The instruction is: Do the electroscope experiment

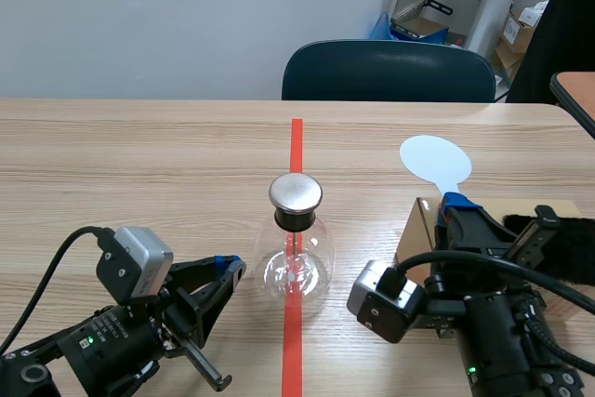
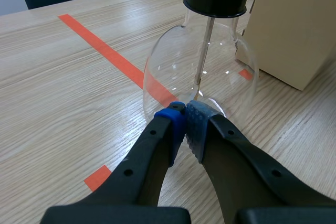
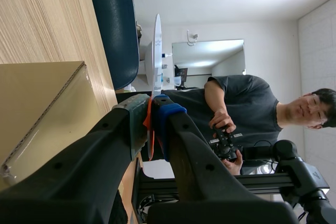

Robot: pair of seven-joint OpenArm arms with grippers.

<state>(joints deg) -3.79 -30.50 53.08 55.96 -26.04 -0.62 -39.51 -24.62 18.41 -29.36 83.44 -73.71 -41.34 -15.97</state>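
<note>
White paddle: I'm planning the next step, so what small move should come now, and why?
Probably carry the white paddle toward the electroscope's metal cap: the right gripper is shut on it by the cardboard box, apart from the cap.

Table (image 1: 139, 165): light wood grain.
Chair (image 1: 389, 72): dark, at the table's far edge.
Box (image 2: 294, 30): plain cardboard, on the table's right part.
Person (image 3: 247, 108): dark T-shirt, holding a black controller (image 3: 226, 142).
Cartons (image 1: 518, 34): far right corner.

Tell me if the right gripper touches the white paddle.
Touching. Right wrist view: the right gripper clamps the white paddle by its orange handle, a pad pressed on each side.
</note>
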